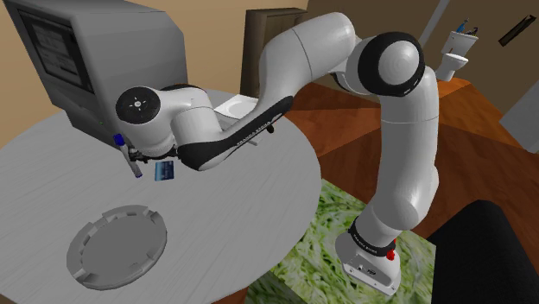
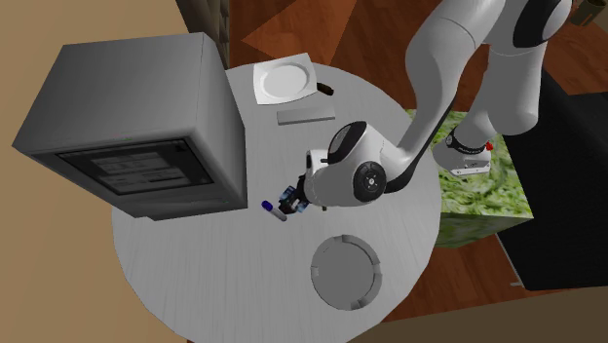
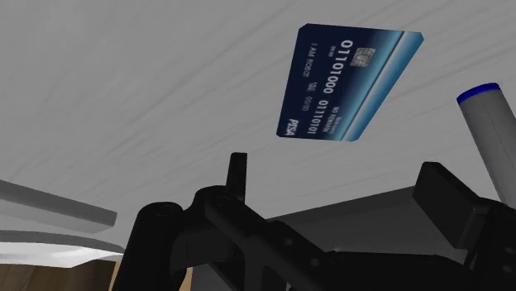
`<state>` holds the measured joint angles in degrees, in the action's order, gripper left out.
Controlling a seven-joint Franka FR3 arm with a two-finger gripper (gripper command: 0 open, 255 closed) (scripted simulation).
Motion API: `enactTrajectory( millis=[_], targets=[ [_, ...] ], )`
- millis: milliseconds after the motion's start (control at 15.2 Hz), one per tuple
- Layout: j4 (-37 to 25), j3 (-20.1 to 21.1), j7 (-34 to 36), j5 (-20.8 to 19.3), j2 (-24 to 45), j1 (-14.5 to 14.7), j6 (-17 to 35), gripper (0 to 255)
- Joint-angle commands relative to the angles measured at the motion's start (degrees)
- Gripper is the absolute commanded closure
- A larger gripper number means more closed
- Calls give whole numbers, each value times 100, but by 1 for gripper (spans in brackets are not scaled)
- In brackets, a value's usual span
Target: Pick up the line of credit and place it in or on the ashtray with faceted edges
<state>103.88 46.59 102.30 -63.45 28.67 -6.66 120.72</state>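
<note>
- Far left in the shoulder view, at the near edge of the round tabletop [image 1: 259, 207], sits the grey ashtray [image 1: 117, 244] with its faceted rim, well apart from the action.
- Moving right, the tool [image 1: 136, 166] hangs low over the tabletop, just in front of the big grey box [image 1: 104, 60]. In the wrist view its fingers [image 3: 238, 169] stand apart, clamped on nothing.
- Just to its right lies the blue credit card [image 1: 165, 171], resting on the tabletop and untouched.
- Here's the line that matters: seen from the wrist, the card lies ahead of the tool, long axis running roughly away from it. The parted fingers look set to straddle its short width once the tool moves forward and down.
- A blue-capped grey cylinder [image 3: 492, 124] lies just beside the card and could get nudged.
</note>
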Motion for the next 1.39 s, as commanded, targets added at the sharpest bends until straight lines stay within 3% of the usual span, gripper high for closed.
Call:
enactTrajectory(
  millis=[0, 726, 792, 1320],
  targets=[
    [-50, -85, 70, -129, 132, 53, 34, 0],
    [-118, -211, 127, -305, 330, 87, 129, 0],
    [-118, -211, 127, -305, 330, 87, 129, 255],
    [-116, -211, 128, -305, 328, 86, 130, 255]
  ],
)
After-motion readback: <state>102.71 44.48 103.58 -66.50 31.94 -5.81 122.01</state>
